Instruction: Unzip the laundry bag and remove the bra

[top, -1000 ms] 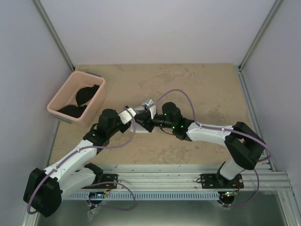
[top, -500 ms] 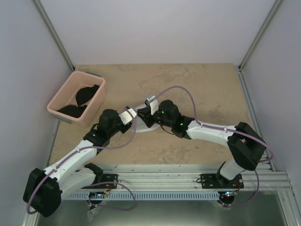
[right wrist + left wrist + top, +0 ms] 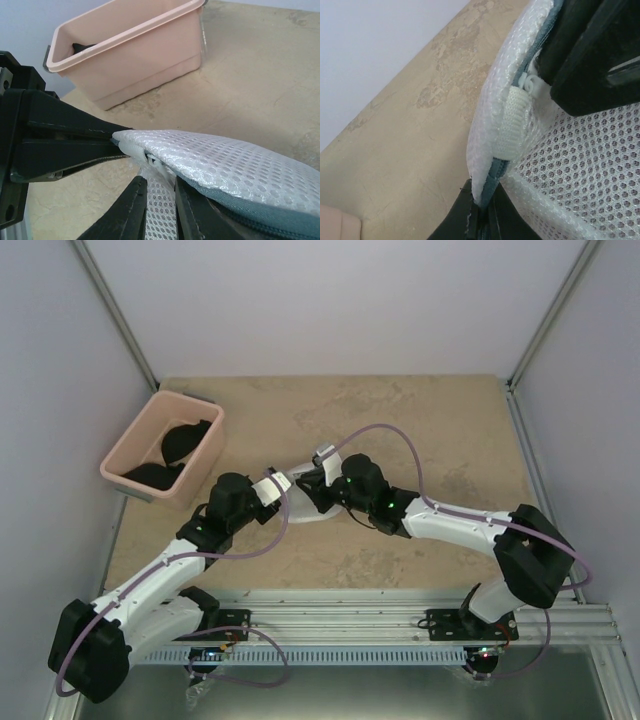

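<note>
The white mesh laundry bag (image 3: 300, 505) lies at the table's middle between both grippers. My left gripper (image 3: 277, 486) is shut on the bag's edge, pinching the dark zipper rim (image 3: 495, 172) between its fingertips (image 3: 470, 217). The small white zipper pull (image 3: 527, 82) sits beside a white fabric tab (image 3: 512, 122). My right gripper (image 3: 312, 482) reaches in from the right, its jaws narrowly apart beside the zipper pull (image 3: 160, 169) under the flat mesh lid (image 3: 225, 160). The red bra is hidden; only a dark tint shows through the mesh.
A pink plastic bin (image 3: 205, 455) holding black bras stands at the back left, also seen in the right wrist view (image 3: 135, 55). Sandy tabletop (image 3: 420, 420) extends behind and right of the bag. Grey walls surround the table.
My right gripper has moved slightly to the right, away from my left gripper. The bag's visible shape has flattened and shifted. The left arm has barely moved.
</note>
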